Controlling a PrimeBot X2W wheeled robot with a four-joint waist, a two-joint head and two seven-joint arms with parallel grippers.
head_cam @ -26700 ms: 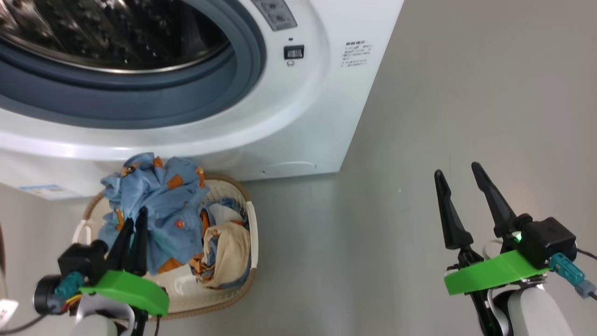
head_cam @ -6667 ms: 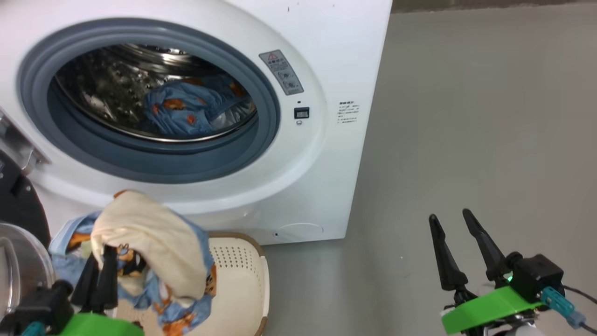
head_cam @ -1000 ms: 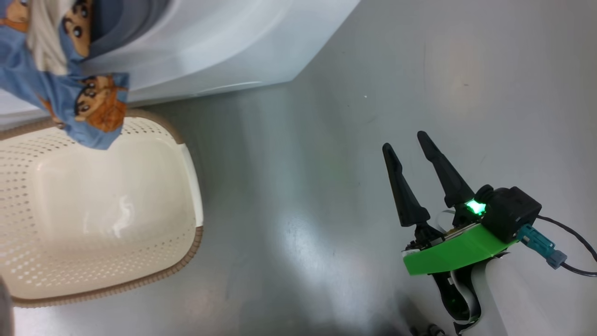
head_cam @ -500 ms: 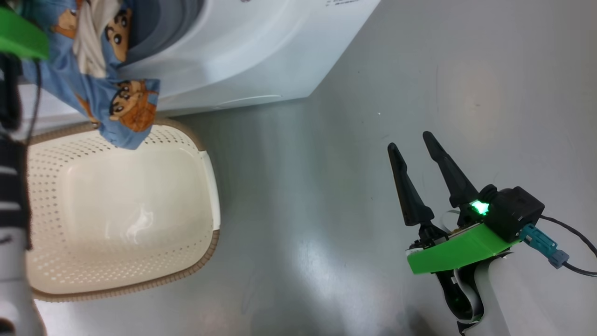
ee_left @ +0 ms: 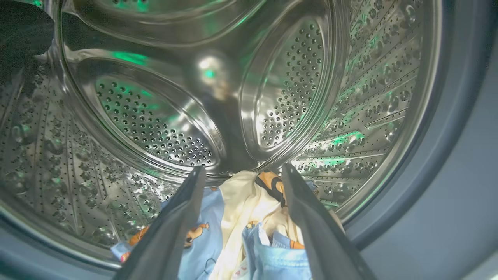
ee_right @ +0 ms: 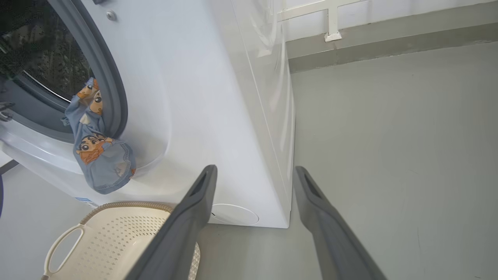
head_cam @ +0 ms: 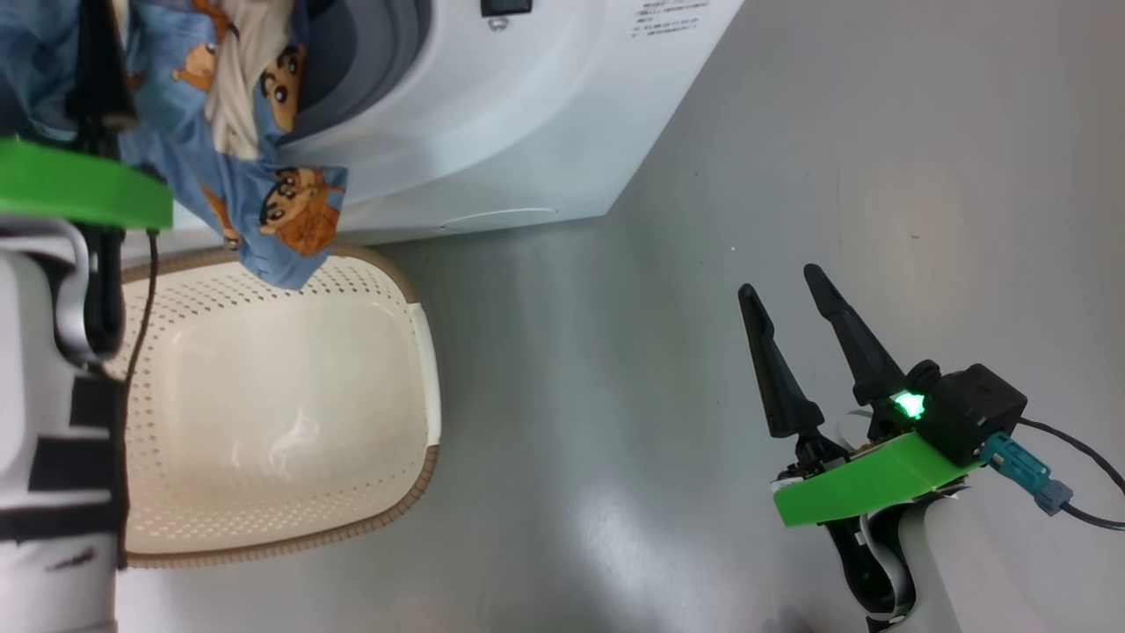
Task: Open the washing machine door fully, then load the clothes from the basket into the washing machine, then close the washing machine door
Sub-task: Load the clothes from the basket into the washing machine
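Right claw (head_cam: 780,280) sits at the lower right of the head view. Its two dark fingers point up the frame from a green bracket (head_cam: 861,488) and are spread wide, with bare grey floor (head_cam: 615,369) between them. Along the left edge the left arm (head_cam: 39,422) rises as a pale forearm toward the one washing machine (head_cam: 492,132) at the top. One bundle of clothes (head_cam: 264,193), blue printed fabric with a cream piece in it, hangs down the machine's front at the upper left. Below it the single basket (head_cam: 387,514) stands on the floor close against the machine, and its cream bottom shows.

In the left wrist view the left claw (ee_left: 243,168) points into the perforated steel drum (ee_left: 155,116). Its fingers stand wide apart, and the clothes lie bunched between their lower parts at the bottom centre. The grey gasket (ee_left: 459,136) curves down the right side.

The right wrist view has the right claw's two fingers parted over the floor, with the machine's white corner behind them. At the left the clothes drape over the gasket lip and hang above the basket, apart from it. A pale wall (ee_right: 389,15) with a grey skirting runs across the top right.
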